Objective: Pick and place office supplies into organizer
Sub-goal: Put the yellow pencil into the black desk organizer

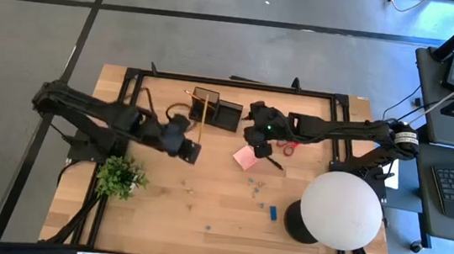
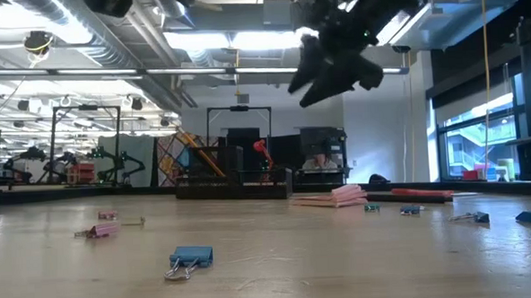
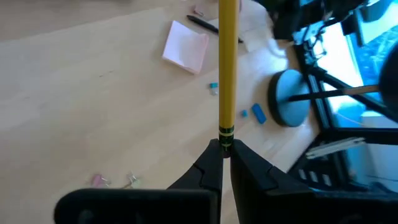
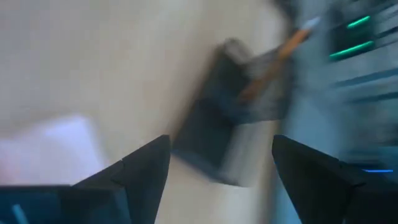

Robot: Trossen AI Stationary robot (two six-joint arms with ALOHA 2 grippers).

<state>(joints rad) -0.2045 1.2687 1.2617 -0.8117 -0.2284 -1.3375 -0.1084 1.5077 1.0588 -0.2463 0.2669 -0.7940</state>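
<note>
From above, you see the left end effector (image 1: 192, 151) pinched shut on the pencil (image 1: 201, 112), whose far end reaches up over the organizer (image 1: 216, 110) at the tabletop's (image 1: 159, 209) far edge. The right end effector (image 1: 260, 150) hangs just beside the organizer, above the pink sticky pad (image 1: 246, 157), with the red scissors (image 1: 289, 146) close by. At tabletop level, you find the right end effector (image 2: 334, 70) raised well off the wood, a blue clip (image 2: 191, 257) up front, the sticky pad (image 2: 347, 196) farther back. Through the left wrist, the pencil (image 3: 227, 62) stands clamped between the fingers (image 3: 208, 168). Through the right wrist, its fingers (image 4: 146, 165) stand wide apart and empty, the organizer (image 4: 217, 124) blurred beyond them.
</note>
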